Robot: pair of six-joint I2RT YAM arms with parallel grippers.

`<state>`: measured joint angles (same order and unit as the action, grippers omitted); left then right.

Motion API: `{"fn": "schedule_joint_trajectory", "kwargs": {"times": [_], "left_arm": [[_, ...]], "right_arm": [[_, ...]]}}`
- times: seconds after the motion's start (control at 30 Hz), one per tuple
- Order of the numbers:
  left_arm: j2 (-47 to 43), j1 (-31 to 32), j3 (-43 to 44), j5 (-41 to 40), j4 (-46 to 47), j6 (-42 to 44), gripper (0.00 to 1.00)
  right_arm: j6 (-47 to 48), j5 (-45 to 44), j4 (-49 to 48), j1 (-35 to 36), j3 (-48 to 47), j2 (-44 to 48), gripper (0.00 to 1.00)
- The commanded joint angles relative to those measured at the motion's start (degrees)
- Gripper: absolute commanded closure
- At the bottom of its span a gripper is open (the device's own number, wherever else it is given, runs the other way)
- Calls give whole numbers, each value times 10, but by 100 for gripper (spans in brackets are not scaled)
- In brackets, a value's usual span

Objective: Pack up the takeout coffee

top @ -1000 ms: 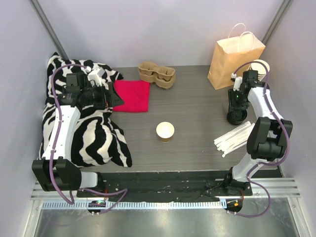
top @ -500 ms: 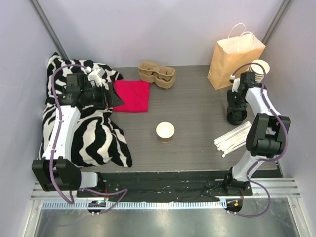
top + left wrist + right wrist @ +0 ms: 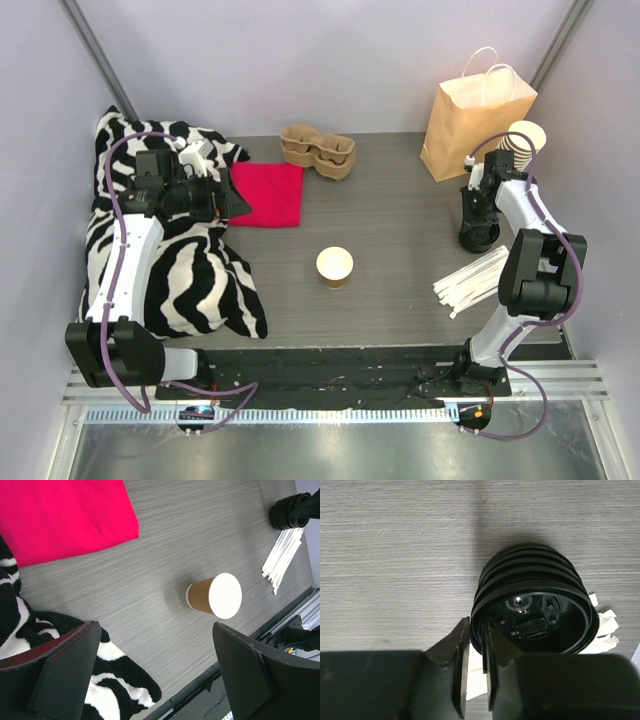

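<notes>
Coffee cup stands alone in the middle of the grey table, and we see that its top is white. It is well apart from both arms.

From above we see things the wrist cameras miss: the paper bag at the back right, the stack of tan cups beside it and the brown cup carrier at the back.

The left wrist camera looks down past the left gripper. Its jaws stand wide open with nothing between them. Below them we see the cup, a corner of the red cloth and the white straws.

Only the right wrist camera shows us the right gripper up close. Its jaws are nearly together and pinch the rim of the top lid on the stack of black lids. One finger is inside the rim and one is outside. From above, the arm hides this grip.
</notes>
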<state>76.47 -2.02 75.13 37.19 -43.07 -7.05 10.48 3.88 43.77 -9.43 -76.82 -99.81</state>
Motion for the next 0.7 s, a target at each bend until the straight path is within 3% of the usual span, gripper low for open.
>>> {"fn": "schedule_joint_trajectory", "kwargs": {"times": [0.0, 0.17, 0.5, 0.63, 0.67], "left_arm": [[-4, -3, 0, 14, 18, 3, 0], [-5, -3, 2, 17, 18, 3, 0], [-5, -3, 12, 10, -11, 25, 0], [-22, -3, 7, 31, 6, 42, 0], [-27, -3, 5, 34, 13, 45, 0]], "right_arm": [[-7, -5, 3, 3, -14, 19, 82], [-4, -5, 29, 3, -33, 42, 99], [23, 43, 131, 2, -111, 88, 99], [59, 206, 200, 3, -171, 87, 99], [64, 286, 231, 8, -193, 83, 99]]}}
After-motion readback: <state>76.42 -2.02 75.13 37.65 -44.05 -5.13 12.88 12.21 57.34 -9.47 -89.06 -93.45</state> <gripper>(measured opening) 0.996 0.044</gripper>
